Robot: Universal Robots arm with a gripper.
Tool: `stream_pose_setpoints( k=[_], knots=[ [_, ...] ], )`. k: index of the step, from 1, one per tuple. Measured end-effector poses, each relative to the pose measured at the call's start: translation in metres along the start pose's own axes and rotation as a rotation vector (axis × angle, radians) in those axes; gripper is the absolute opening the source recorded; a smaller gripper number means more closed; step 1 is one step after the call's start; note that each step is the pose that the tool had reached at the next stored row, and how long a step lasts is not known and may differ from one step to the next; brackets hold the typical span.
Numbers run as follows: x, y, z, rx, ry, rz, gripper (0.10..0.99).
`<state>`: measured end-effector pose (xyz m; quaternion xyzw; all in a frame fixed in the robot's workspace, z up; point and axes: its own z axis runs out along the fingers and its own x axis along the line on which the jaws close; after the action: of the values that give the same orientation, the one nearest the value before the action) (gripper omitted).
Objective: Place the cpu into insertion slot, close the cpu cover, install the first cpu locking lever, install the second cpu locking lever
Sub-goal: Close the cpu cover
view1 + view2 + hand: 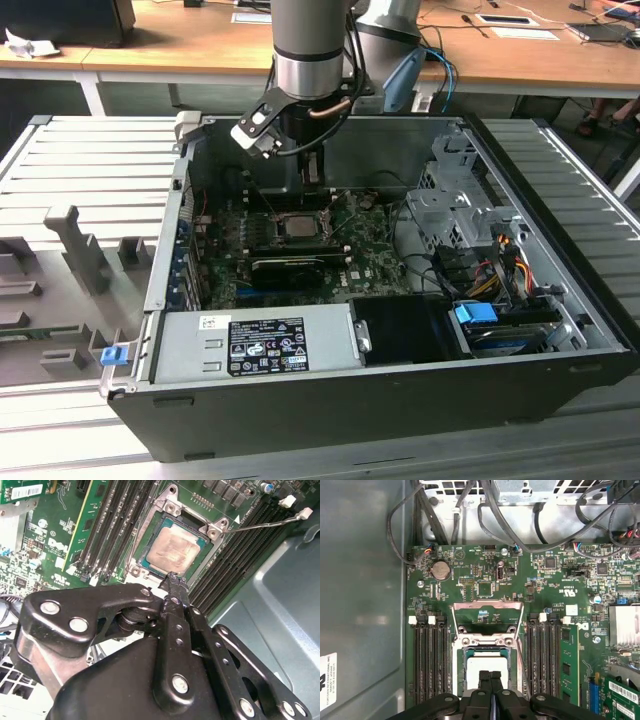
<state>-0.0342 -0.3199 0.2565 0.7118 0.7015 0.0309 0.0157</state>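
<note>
The cpu, a small square chip with a dull silver-beige face, lies flat in the black-framed insertion slot on the green motherboard; it also shows in the exterior view and the first wrist view. The cpu cover, a thin metal frame with a square window, stands swung back from its hinge, off the chip. A thin wire locking lever sticks out beside the slot. My gripper hangs just above the chip's edge, black fingers pressed together with nothing between them.
Black memory slots flank the socket on both sides. One bank of these slots lies in front of it, then the grey power supply. A drive cage and cable bundles fill the exterior view's right. The case wall is close.
</note>
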Motion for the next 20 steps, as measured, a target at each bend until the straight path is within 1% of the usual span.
stream_pose_setpoints(
  k=[3,6,11,13,15,20],
  knots=[
    [0.0003,0.0001,-0.0019,0.0,-0.0012,0.0,0.106],
    [0.0008,0.0005,-0.0067,0.0,-0.0041,0.0,0.106],
    [0.0011,0.0009,-0.0106,0.0,-0.0047,0.0,0.106],
    [0.0011,0.0027,-0.0106,0.0,-0.0049,0.0,0.106],
    [0.0012,0.006,-0.0103,0.0,-0.0048,0.0,0.106],
    [0.0012,0.0079,-0.0102,0.0,-0.0049,0.0,0.106]
  ],
)
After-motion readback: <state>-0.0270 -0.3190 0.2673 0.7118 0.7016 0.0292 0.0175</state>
